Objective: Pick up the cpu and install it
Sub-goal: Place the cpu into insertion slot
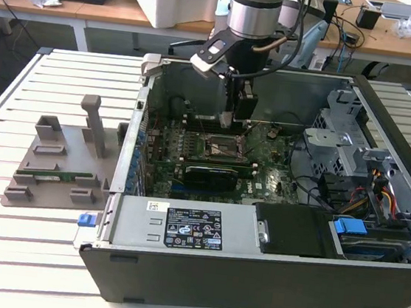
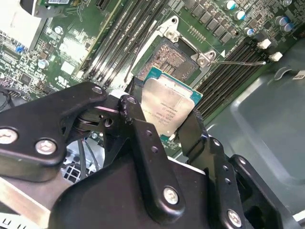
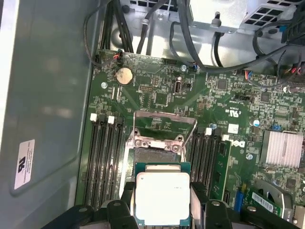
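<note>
The cpu (image 3: 162, 198) was a flat square chip with a matte silver metal lid and a thin green rim. The black, pin-jointed fingers (image 2: 138, 129) of the end effector (image 2: 164, 119) were closed on two opposite edges of it. In both wrist views the chip hung above the open socket (image 3: 157, 155) and was not seated in it.

The second wrist view presented the chip at an angle, with the socket's dense contact field (image 2: 174, 57) exposed beyond it. The first wrist view looked square onto the lid and showed the raised metal load plate (image 3: 164, 126), rows of black memory slots (image 3: 107, 157), a round coin cell (image 3: 125, 75) and a finned heat sink (image 3: 283, 149) on the green motherboard (image 3: 157, 95).

The exterior view showed the end effector (image 1: 228, 116) lowered inside the open dark computer case (image 1: 251, 278). The case lay on a white slatted surface (image 1: 31, 253), with a gray moulded fixture (image 1: 60, 160) at the exterior view's left.
</note>
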Motion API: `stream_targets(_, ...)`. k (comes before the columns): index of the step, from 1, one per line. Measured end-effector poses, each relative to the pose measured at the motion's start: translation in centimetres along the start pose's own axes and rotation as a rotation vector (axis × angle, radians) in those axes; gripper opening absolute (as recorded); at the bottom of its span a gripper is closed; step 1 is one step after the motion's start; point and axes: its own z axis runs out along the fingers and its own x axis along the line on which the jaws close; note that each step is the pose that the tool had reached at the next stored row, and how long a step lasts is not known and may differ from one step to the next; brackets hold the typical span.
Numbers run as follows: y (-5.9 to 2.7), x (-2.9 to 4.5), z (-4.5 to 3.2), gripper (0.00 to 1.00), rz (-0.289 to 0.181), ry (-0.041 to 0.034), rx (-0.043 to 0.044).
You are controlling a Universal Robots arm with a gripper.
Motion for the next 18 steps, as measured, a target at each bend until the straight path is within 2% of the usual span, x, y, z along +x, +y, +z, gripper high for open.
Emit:
stream_targets(2, -0.06, 0.02, 0.20, 0.54, 0.000, -0.0006, 0.0001)
stream_targets(5, -0.22, 0.06, 0.59, 0.54, 0.012, -0.0067, 0.0014)
stream_targets(8, -0.22, 0.07, 0.92, 0.54, 0.028, -0.0092, 0.0023)
stream_targets(10, -0.22, 0.34, 3.52, 0.54, 0.038, -0.0114, 0.0035)
stream_targets(18, -0.37, 0.39, 4.27, 0.54, 0.108, -0.0119, 0.0066)
